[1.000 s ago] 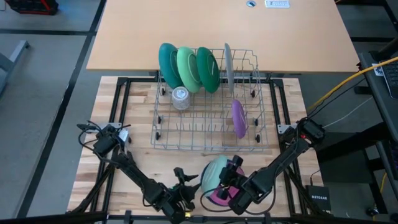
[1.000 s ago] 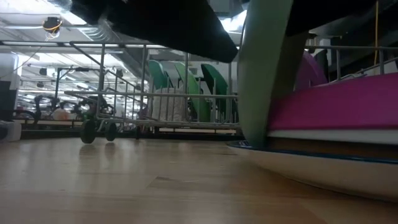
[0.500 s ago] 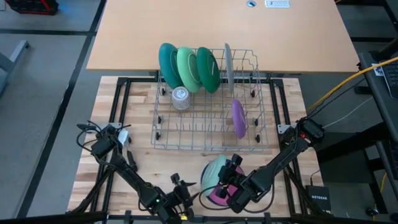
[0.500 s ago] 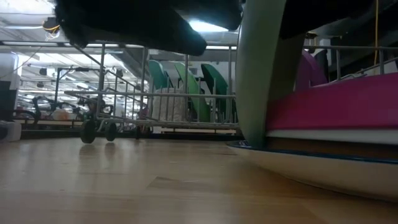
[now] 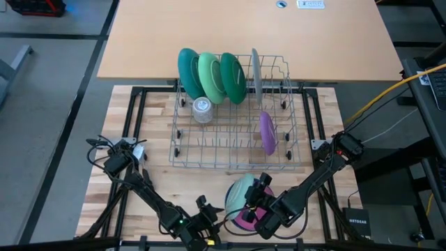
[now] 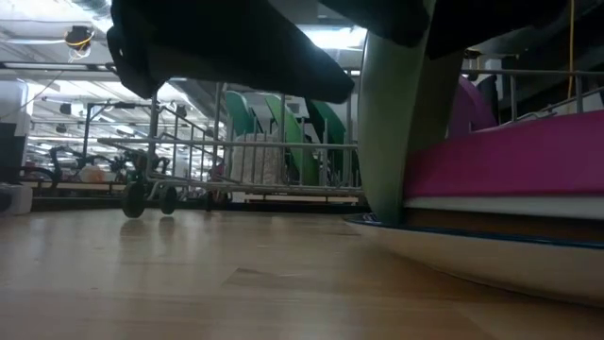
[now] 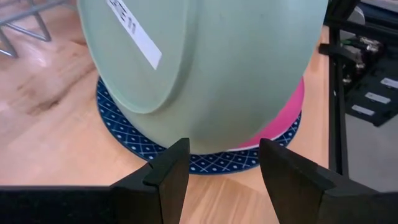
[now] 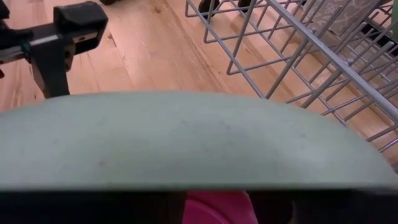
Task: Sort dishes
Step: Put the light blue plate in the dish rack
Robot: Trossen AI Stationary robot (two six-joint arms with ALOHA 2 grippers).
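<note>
Item 1: pale green bowl [image 5: 241, 194], plastic, matte, with a white label strip on its underside. It stands tipped on edge on the stack of dishes at the near edge of the bench [image 5: 317, 132], just in front of the wire dish rack [image 5: 233, 132]. Its underside faces my left gripper [image 7: 216, 163] and its hollow faces away toward my right arm. Its rim runs roughly upright in the low view.

Item 2: stack under the bowl. A pink plate [image 7: 283, 121] lies flat on a blue patterned plate [image 7: 124, 134], with a white layer and a tan layer showing between them in the low view.

Item 3: right gripper [image 5: 259, 200]. My fingers are closed on the pale green bowl's rim from the stack side, about half open around it. The rim fills my right wrist view.

Item 4: left gripper, near the bench's front edge, just beside the stack. My 2 fingers [image 7: 168, 177] stand parted and hold nothing; the bowl's underside sits just beyond their tips.

Item 5: wire dish rack, metal, in the middle of the bench. At its far side stand 3 large dishes on edge: a teal plate [image 5: 188, 70], a light green plate [image 5: 210, 77] and a darker green plate [image 5: 233, 77]. Beside them a grey plate [image 5: 256, 70] stands edge-on. A purple plate [image 5: 267, 132] stands on edge nearer the stack. A clear glass [image 5: 202, 108] sits upside down at the rack's left side.
</note>
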